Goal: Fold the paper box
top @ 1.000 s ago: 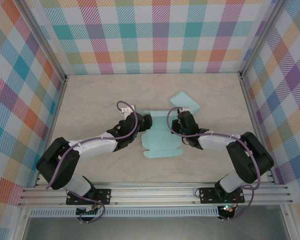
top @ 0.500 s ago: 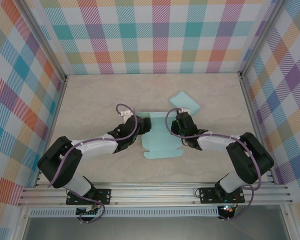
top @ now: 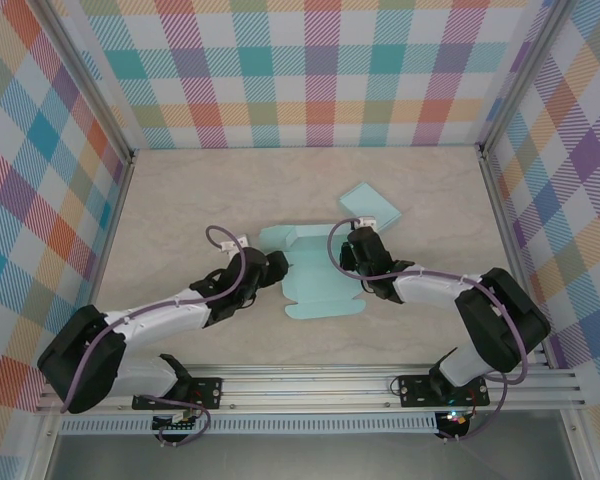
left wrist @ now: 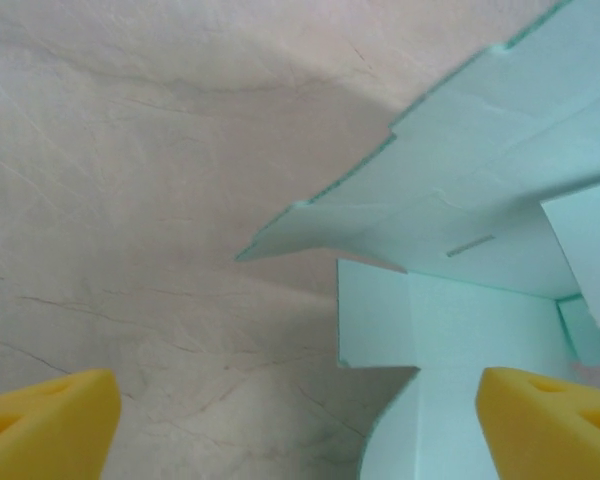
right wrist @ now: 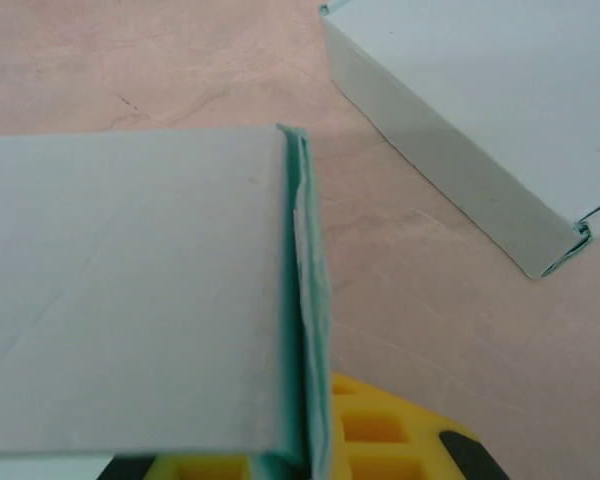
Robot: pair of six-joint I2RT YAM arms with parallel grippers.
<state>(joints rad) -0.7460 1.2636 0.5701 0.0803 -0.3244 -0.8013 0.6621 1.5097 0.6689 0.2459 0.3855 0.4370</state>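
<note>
Here the right gripper [top: 352, 252] clamps a folded wall of the paper box [top: 320, 285]. The left gripper [left wrist: 300, 420] gapes wide beside its left flap.

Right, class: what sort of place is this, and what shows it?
Probably a robot test cell: plaid screens wall in the table, a left arm and right arm are bolted to an aluminium rail, and a paper box lies between them.
</note>
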